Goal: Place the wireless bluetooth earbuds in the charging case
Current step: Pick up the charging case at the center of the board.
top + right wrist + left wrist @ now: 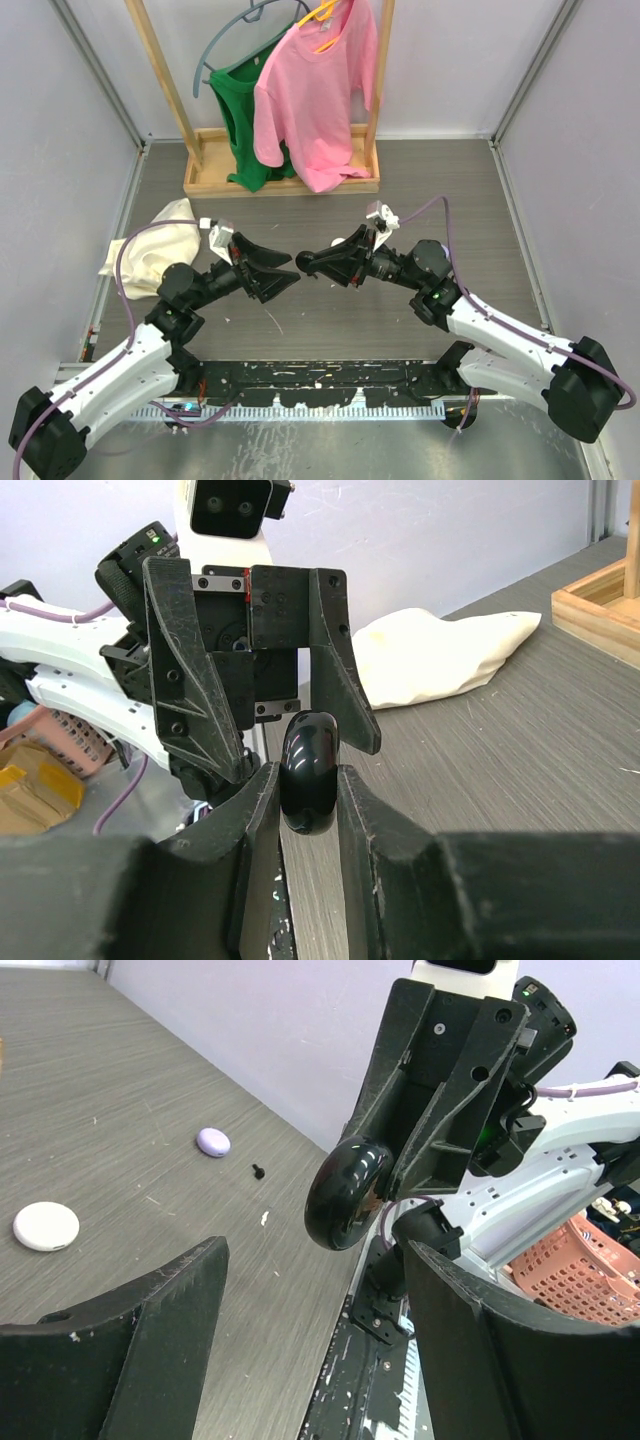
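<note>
My right gripper is shut on a glossy black charging case, held edge-up above the table with its lid closed. In the top view the case sits mid-table, at the tip of the right gripper. Facing it, my left gripper stands open, and the case hangs just beyond its fingertips. One tiny black earbud lies on the table past the left gripper. Close to it are a lilac oval case and a round white case.
A wooden rack with a green and a pink shirt stands at the back. A cream cloth lies at the left. A black paint-flecked strip runs along the near edge. A pink basket sits beyond the table's edge.
</note>
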You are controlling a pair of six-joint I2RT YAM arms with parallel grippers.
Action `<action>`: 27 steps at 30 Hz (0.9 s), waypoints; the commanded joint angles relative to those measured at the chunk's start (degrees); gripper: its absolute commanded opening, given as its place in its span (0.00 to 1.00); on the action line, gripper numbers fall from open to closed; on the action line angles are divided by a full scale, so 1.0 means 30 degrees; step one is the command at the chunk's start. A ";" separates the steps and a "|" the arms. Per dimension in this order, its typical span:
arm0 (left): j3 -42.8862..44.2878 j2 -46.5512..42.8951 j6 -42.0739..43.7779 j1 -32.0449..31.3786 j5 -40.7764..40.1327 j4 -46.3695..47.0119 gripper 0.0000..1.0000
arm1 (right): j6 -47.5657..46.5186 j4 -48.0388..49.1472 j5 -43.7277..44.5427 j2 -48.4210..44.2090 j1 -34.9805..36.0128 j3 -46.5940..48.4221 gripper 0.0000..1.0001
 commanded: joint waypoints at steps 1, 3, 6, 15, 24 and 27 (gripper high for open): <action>0.0097 0.0130 -0.0365 0.0058 0.0534 0.1922 0.72 | 0.0399 0.1616 -0.0394 0.0074 -0.0052 0.0643 0.18; 0.0098 0.0196 -0.0435 0.0067 0.0478 0.1856 0.72 | 0.0374 0.1483 -0.0228 0.0048 -0.0038 0.0631 0.18; -0.0012 0.0294 -0.0387 0.0074 0.0201 0.1753 0.73 | 0.0196 0.0806 0.0017 -0.0031 -0.0038 0.0844 0.17; 0.0127 0.1176 -0.0995 0.0073 0.0908 0.2776 0.70 | 0.0252 0.0858 -0.0354 -0.0055 0.0058 0.0927 0.17; -0.0345 0.0777 -0.0460 -0.0034 -0.0351 0.2638 0.69 | -0.1063 -0.1158 0.2170 -0.0673 0.1271 0.1360 0.15; -0.0495 0.0398 -0.0199 -0.0066 -0.0686 0.2643 0.70 | -0.1320 -0.1210 0.3045 -0.0791 0.1954 0.1335 0.15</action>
